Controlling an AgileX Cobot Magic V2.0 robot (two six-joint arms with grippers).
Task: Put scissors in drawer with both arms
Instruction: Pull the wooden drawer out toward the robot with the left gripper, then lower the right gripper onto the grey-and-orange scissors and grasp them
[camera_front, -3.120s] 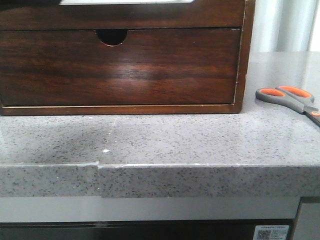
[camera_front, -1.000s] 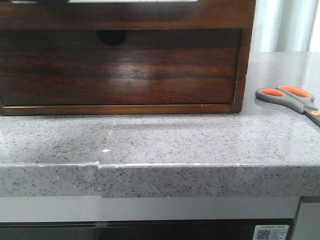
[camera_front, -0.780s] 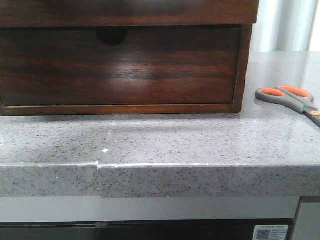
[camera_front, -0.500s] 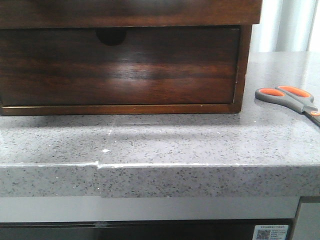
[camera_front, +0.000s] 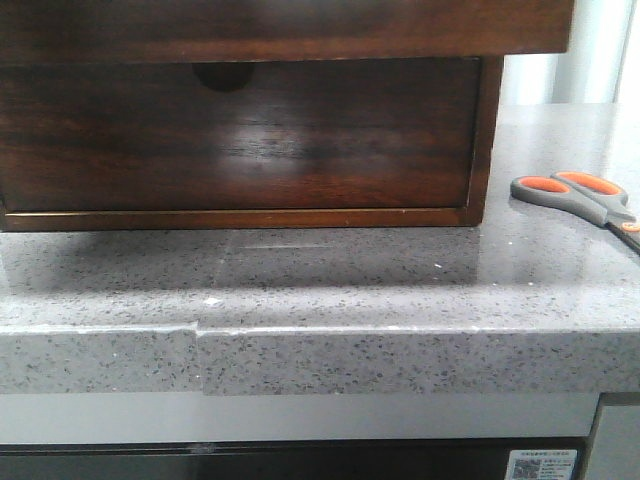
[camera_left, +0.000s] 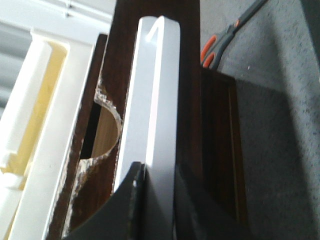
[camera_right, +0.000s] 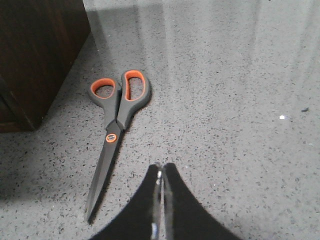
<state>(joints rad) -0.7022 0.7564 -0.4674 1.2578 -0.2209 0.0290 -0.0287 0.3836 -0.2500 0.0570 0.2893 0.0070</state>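
The scissors, grey handles lined orange, lie flat on the grey counter to the right of the wooden box. They also show in the right wrist view and in the left wrist view. The upper drawer, dark brown, sticks out of the box toward the camera and overhangs the counter. In the left wrist view its front bears a pale glossy strip beside a semicircular notch. My left gripper is shut on that front. My right gripper is shut and empty, above the counter beside the scissors' blades.
A lower drawer with its own notch sits closed in the box frame. A cream plastic piece lies behind the held drawer front. The counter's front edge runs across the front view. Neither arm shows in the front view.
The upper drawer's front has come out toward the camera, looking wider, and its shadow has spread over the counter. The scissors have not moved.
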